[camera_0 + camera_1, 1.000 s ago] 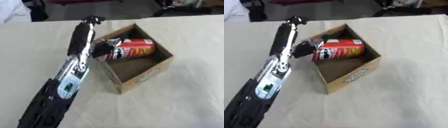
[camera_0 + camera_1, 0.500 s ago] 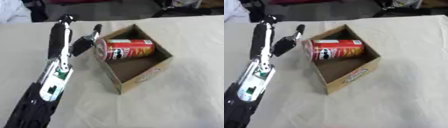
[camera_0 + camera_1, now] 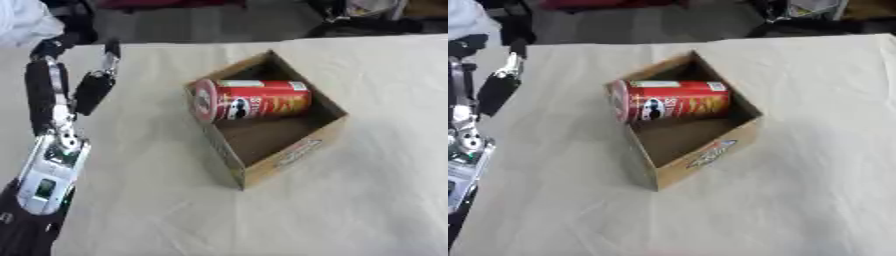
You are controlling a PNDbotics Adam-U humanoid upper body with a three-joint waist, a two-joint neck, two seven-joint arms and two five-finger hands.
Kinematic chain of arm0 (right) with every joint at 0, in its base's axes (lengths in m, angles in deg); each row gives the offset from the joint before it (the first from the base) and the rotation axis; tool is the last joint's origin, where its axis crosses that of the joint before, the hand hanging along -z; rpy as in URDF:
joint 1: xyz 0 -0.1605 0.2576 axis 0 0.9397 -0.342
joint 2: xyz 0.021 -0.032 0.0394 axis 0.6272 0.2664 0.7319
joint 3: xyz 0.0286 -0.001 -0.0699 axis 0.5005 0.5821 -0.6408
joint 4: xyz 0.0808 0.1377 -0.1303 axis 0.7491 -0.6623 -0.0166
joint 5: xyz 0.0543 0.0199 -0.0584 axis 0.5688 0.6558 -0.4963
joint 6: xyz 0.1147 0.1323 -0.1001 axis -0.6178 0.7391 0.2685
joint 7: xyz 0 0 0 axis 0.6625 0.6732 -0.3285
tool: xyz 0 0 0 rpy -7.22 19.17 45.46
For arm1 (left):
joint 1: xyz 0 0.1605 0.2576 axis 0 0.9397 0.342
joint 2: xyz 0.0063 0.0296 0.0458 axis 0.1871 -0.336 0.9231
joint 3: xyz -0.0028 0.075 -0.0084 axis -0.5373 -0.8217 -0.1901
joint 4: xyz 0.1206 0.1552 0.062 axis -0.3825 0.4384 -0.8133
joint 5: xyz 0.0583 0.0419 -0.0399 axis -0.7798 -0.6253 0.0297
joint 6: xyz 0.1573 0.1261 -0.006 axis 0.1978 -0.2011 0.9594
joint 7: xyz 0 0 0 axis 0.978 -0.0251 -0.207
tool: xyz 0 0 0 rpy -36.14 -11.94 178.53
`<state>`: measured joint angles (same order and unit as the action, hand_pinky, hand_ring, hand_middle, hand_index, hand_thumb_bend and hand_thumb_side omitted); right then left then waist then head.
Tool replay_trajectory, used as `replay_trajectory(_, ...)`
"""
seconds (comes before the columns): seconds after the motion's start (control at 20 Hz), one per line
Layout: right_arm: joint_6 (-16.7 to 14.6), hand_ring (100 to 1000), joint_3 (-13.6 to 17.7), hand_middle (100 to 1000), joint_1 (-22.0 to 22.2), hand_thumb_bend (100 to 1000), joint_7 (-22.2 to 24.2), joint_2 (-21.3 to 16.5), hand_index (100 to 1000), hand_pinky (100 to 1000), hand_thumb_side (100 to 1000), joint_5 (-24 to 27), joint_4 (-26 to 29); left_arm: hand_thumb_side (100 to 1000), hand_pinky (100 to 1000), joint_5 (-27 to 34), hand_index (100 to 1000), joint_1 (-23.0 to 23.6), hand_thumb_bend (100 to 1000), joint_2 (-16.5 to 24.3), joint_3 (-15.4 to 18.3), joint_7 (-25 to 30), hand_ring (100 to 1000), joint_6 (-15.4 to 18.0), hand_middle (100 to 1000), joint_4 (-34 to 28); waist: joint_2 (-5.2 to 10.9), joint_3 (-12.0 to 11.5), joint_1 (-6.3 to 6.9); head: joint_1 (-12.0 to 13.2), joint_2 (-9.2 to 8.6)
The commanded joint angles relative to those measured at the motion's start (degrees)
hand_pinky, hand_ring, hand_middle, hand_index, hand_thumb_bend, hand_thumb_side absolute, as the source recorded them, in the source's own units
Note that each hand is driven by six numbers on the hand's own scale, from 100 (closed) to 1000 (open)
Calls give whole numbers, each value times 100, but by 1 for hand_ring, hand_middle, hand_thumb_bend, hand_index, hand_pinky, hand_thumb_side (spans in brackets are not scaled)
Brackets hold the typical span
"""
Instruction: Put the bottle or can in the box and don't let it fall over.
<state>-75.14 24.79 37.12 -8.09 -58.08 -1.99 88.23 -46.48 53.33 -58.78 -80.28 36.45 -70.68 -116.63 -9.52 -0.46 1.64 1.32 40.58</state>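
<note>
A: Starting at the left edge, what is that long black and silver thing?

B: The robot's left arm (image 3: 48, 150), rising from the lower left corner. In the left eye view you get nearly its whole length, with a silver panel low down. The right eye view cuts most of it off at the edge.

A: And the hand at its top?

B: The left hand (image 3: 92, 90) hangs above the table (image 3: 350, 210), well apart from the box, grasping nothing. Its fingers look relaxed and released rather than clenched, though it is blurred in both views.

A: Moving right, where is the can?

B: The red can (image 3: 254, 100) lies on its side inside the cardboard box (image 3: 280, 162), in the far half, its pale end cap turned toward the left wall and sitting about level with the rim there. Its other end points to the right wall.

A: Does either view tell more about the box?

B: The right eye view shows more of the label (image 3: 710, 152) printed on the near right wall. The left eye view shows more of the bare brown floor before the can.

A: The right hand?

B: It appears in neither view.
</note>
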Motion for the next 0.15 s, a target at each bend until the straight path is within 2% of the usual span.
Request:
replay_trajectory(0.05, -11, 834, 70, 816, -33, 133, -31, -207, 866, 881, 756, 27, 143, 702, 772, 124, 786, 13, 511, 224, 217, -294, 830, 149, 710, -1, 106, -10, -17, 22, -77)
replay_trajectory(0.15, -18, 835, 77, 817, -28, 133, -39, -210, 866, 880, 754, 23, 147, 704, 774, 176, 786, 82, 516, 263, 310, -407, 831, 246, 711, 61, 104, -11, -22, 27, -88)
